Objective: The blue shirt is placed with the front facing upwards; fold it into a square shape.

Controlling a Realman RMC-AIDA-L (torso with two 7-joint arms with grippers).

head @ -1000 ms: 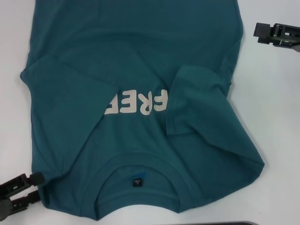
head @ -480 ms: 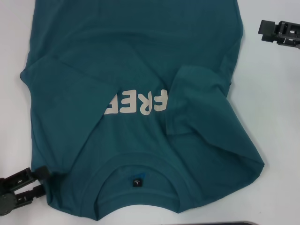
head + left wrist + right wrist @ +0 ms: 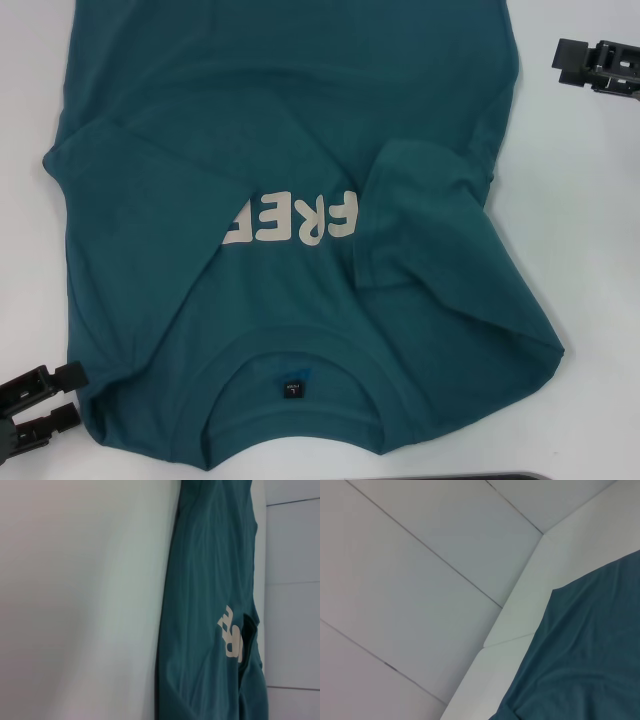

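While the blue shirt [image 3: 290,230] lies spread flat on the white table [image 3: 590,260], collar toward the robot, front up, it fills most of the head view. The cream letters [image 3: 292,218] on the chest read upside down from the robot's side, and the first ones are partly covered. Both sleeves are folded inward over the body: the sleeve on the robot's right [image 3: 425,215] overlaps the end of the lettering, the one on the left [image 3: 130,160] lies as a diagonal flap across the chest. A small black neck label [image 3: 290,387] sits inside the round collar [image 3: 295,400] at the near edge.

The left hand [image 3: 60,396] is at the near left corner, low on the table, its two black fingers [image 3: 45,381] apart with a clear gap, tips just beside the shirt's shoulder edge, holding nothing. The right hand [image 3: 575,62] is at the far right, well apart from the shirt and over bare table; cannot tell whether its fingers are apart or together.

The left wrist view shows the shirt [image 3: 210,610] lengthwise with the letters [image 3: 231,635]; the right wrist view shows a shirt corner [image 3: 585,655] on the table edge [image 3: 520,625].
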